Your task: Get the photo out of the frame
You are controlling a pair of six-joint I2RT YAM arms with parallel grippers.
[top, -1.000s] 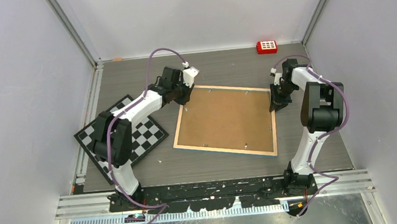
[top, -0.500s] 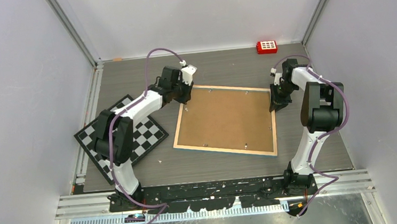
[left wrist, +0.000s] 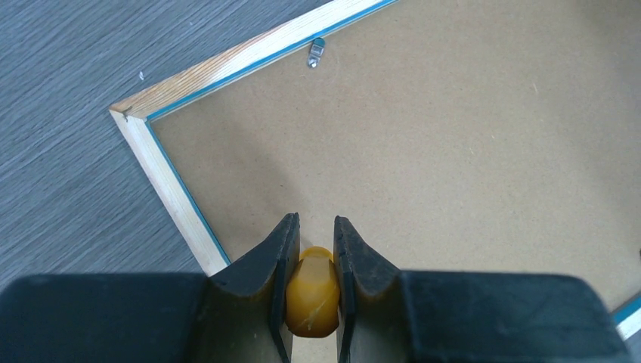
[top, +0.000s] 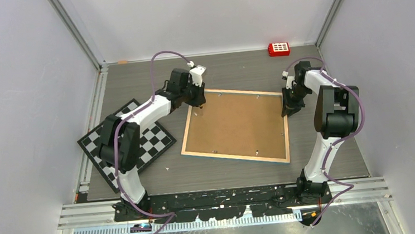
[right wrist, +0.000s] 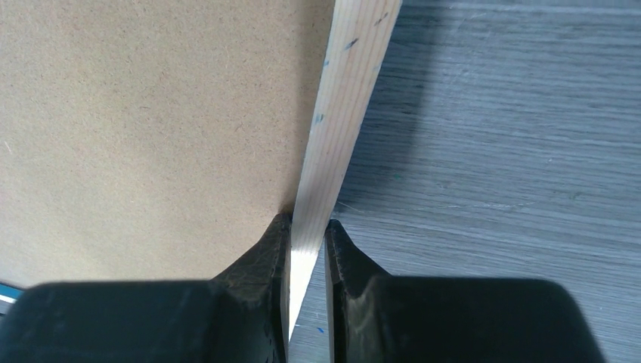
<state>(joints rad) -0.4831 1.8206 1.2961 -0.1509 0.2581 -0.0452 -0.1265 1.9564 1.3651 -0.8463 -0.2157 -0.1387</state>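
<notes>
Frame [top: 234,126]: laid face down near the middle of the table [top: 235,70], brown back uppermost. Its right wooden edge is clamped by the right gripper [right wrist: 306,223]. The left gripper [left wrist: 315,221] is held over the far-left corner, jaws set narrow, with a small yellow lump [left wrist: 311,291] pinched between them. Chequered board [top: 151,141]: placed left of the frame. Red block [top: 279,49]: placed at the far edge.

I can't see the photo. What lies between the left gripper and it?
The frame lies face down; its brown backing board, clipped at the edges, covers everything under the left gripper, which pinches a yellow piece.
</notes>
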